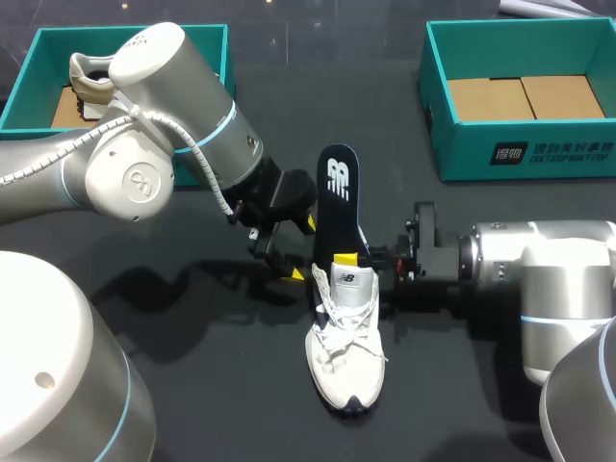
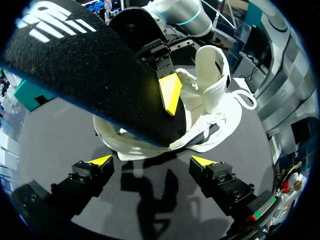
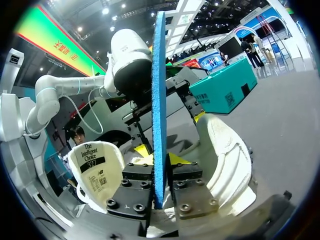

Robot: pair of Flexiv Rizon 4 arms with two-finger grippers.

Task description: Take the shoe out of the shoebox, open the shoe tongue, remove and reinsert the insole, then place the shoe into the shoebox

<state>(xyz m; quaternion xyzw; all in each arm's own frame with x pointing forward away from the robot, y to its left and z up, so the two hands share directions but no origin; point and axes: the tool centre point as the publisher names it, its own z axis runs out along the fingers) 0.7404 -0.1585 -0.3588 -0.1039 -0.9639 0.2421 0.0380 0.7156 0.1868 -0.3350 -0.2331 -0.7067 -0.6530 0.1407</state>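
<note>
My right pincer (image 3: 159, 165) is clamped on the insole (image 1: 337, 192), fingers nearly together, holding it on edge with its lower end at the collar of the shoe (image 1: 346, 356). My left pincer (image 2: 155, 162) stands wide open, gripping nothing, just beside the heel. The shoe sits mid-bench (image 1: 212, 385), toe toward the near edge. Teal shoeboxes (image 1: 520, 154) occupy both far corners, well apart from both pincers.

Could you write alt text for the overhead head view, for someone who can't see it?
The right gripper clamps a black insole, its end at the opening of a white shoe on a dark table. The left gripper is open beside it; two teal boxes sit at the back.
</note>
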